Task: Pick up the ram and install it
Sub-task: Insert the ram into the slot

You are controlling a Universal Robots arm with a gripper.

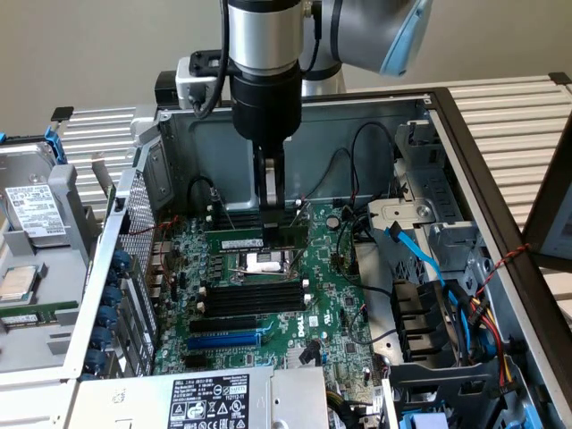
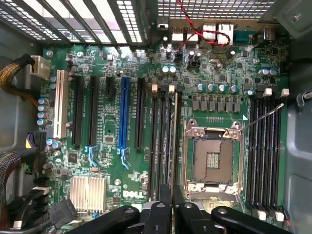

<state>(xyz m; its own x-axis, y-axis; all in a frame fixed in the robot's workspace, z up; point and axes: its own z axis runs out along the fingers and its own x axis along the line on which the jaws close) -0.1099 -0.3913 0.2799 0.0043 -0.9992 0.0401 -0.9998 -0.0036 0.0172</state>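
- Tool [image 1: 270,225] narrow, pinching the ram [image 1: 234,243] mid-length by its top edge, keeping it level.
- Stick runs parallel to the black memory slots [image 1: 246,295], likely for straight seating.

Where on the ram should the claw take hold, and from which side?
Its upper long edge at mid-length, from straight above, clamping the flat faces: the ram stands upright on edge, thin and long, over the motherboard. The claw is shut on it there.
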